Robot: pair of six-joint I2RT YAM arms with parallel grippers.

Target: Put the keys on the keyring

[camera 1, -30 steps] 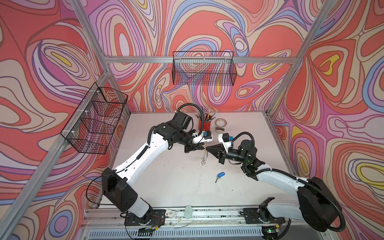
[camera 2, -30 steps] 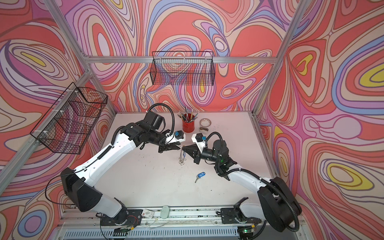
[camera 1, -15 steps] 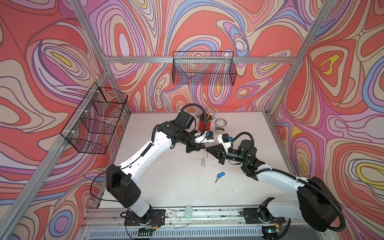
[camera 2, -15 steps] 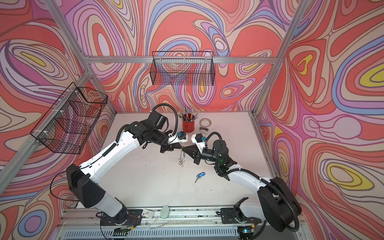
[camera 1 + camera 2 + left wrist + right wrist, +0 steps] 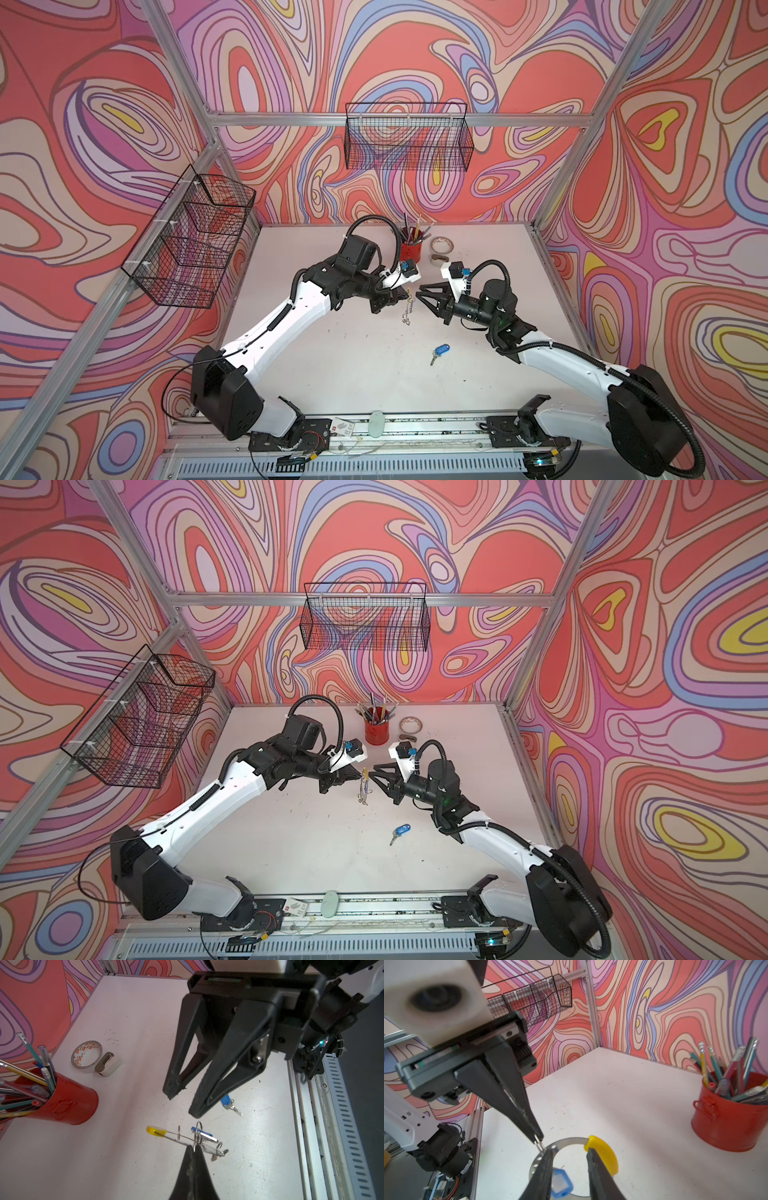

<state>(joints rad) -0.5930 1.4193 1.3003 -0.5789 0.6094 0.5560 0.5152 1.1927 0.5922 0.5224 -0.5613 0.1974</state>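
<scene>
My left gripper (image 5: 405, 296) (image 5: 359, 776) (image 5: 194, 1148) is shut on a small wire loop of the keyring (image 5: 408, 305) (image 5: 363, 785) (image 5: 566, 1140). The silver perforated hoop with its yellow segment (image 5: 155, 1130) (image 5: 602, 1151) hangs in the air from it. One key with a blue tag (image 5: 202, 1132) (image 5: 562, 1185) hangs on the hoop. My right gripper (image 5: 419, 291) (image 5: 374, 771) (image 5: 569, 1151) (image 5: 182, 1104) stands open just beside the hoop, holding nothing. A second blue-tagged key (image 5: 439, 352) (image 5: 400, 832) (image 5: 228, 1103) lies on the table nearer the front.
A red cup of pens (image 5: 411, 249) (image 5: 62, 1101) (image 5: 729, 1113), a tape roll (image 5: 441, 245) (image 5: 87, 1056) and a small beige-and-white object (image 5: 108, 1065) stand at the back of the table. Wire baskets hang on the left wall (image 5: 191, 241) and back wall (image 5: 409, 141).
My left gripper shut on the keyring's loop. The right gripper, shut on the keyring before, has opened and let it go.
</scene>
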